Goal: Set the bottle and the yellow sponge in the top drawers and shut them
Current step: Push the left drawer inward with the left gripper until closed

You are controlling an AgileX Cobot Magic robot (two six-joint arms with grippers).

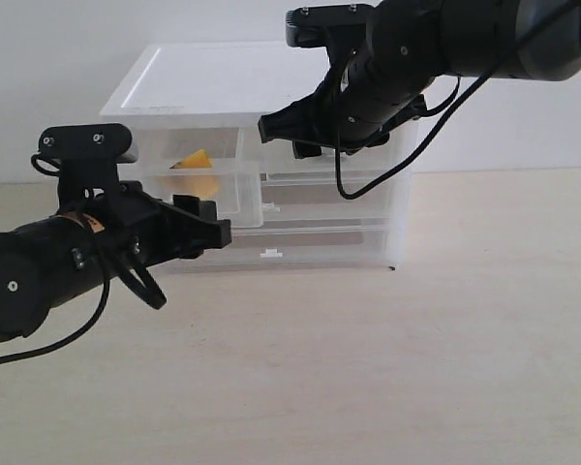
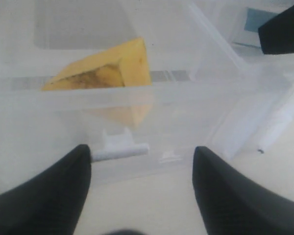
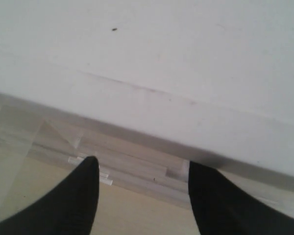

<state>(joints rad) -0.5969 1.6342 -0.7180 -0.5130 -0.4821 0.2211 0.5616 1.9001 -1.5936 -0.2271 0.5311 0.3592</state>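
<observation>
The yellow sponge (image 1: 196, 169) (image 2: 108, 71) lies inside the left top drawer (image 1: 223, 194) (image 2: 137, 105), which stands pulled out a little. My left gripper (image 1: 216, 231) (image 2: 141, 156) is open just in front of that drawer, level with its white handle (image 2: 120, 149), and holds nothing. My right gripper (image 1: 286, 136) (image 3: 142, 164) is open and empty at the front edge of the cabinet's white top (image 3: 152, 58), over the right top drawer (image 1: 315, 179). A teal-blue patch (image 2: 258, 19) shows through the plastic there; the bottle is otherwise hidden.
The translucent cabinet (image 1: 397, 213) stands on a beige table (image 1: 368, 368) against a white wall. Two full-width drawers with small handles (image 1: 269, 254) sit below the top ones. The right arm (image 1: 465, 39) reaches in from the upper right, above the cabinet.
</observation>
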